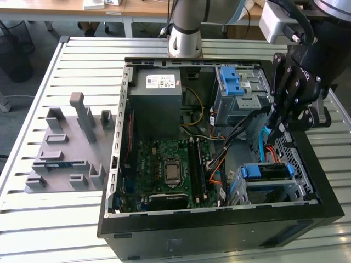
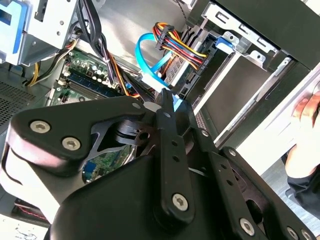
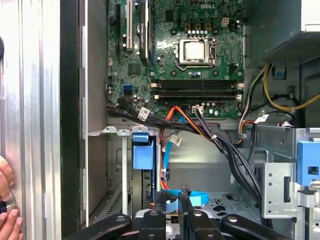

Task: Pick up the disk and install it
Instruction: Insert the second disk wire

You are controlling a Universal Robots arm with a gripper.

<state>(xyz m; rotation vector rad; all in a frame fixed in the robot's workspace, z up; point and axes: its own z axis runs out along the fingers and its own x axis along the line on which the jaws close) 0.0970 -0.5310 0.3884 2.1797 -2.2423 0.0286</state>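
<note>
Here the gripper (image 1: 278, 127) hovered inside the open computer case (image 1: 164, 222), beside the case's drive bay (image 1: 267, 183). Its fingers (image 2: 167, 112) were pinched shut on a blue cable (image 2: 150, 62). The disk (image 1: 269, 171) sat in that bay.

Nothing really readable here: the white sticker (image 1: 159, 82) on the power supply (image 1: 156, 109) was way too tiny, same with the cable tags (image 3: 144, 112).
</note>
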